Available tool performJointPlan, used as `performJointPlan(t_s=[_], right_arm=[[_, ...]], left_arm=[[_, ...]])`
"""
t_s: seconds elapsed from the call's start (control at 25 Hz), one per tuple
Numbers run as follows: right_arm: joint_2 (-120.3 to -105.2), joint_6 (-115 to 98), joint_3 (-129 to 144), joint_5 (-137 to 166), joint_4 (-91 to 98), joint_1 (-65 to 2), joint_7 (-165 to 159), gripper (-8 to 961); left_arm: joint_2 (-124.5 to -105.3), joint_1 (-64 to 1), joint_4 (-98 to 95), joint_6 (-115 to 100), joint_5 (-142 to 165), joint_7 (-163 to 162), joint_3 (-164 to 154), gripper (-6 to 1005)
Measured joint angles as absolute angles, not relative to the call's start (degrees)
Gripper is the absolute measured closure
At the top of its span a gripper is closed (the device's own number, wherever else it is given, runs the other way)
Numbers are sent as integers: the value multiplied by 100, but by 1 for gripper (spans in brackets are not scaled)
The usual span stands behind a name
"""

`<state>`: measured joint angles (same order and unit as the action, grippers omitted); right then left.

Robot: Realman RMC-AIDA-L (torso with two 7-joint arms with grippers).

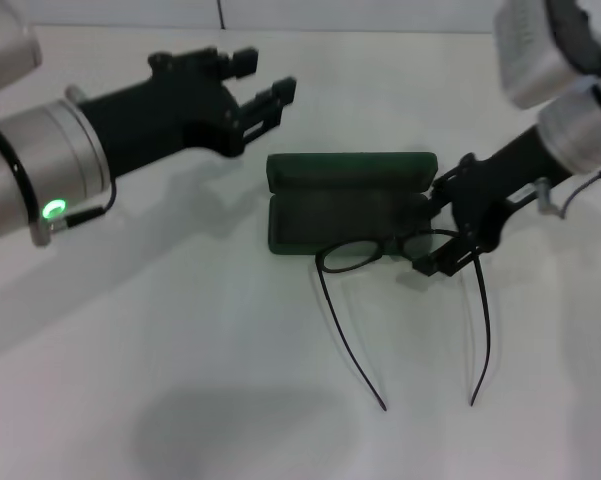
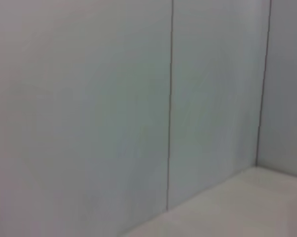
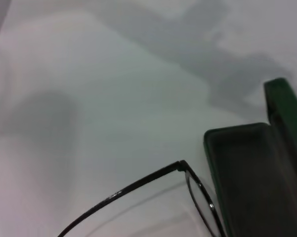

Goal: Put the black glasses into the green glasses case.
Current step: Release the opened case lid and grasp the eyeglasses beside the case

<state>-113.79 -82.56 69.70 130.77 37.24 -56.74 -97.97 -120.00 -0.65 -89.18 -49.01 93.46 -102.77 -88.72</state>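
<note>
Now, with the right gripper (image 1: 450,240) clamped on the black glasses (image 1: 355,254), lower them level into the open green glasses case (image 1: 330,215), while the left gripper (image 1: 260,85) hovers open behind

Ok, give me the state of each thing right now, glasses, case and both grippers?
black glasses: temples unfolded, front against the case's near edge, not inside.
green glasses case: open, lid up at the back, nothing lying fully inside.
right gripper: at the glasses' right lens end, by the case's right end.
left gripper: open, behind-left of the case, holding nothing.
</note>
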Motion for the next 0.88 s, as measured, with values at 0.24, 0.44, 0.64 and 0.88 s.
performJointPlan(t_s=[0.24,0.44,0.64,0.88], right_arm=[[-11582,-8019,7297,13345,3552,-5978,-10005,211],[-11586,-7762,7514,13334,3423,-6077,-10289,215],[-11581,-7610,7519,13325,3420,-6044,-10443,406],[-11580,-7629,7521,13345,3419,-6015,-10429,680]], left_arm=[[-11989,-68,-8684,-5140,9028,-10047,-8839,526],[-11990,-25,-8655,-5246,8553,-9409,-8835,526],[-11994,-41,-8584,-5340,8392,-9100,-8848,527],[-11987,-96,-8238,-5564,7750,-8623,-8741,528]])
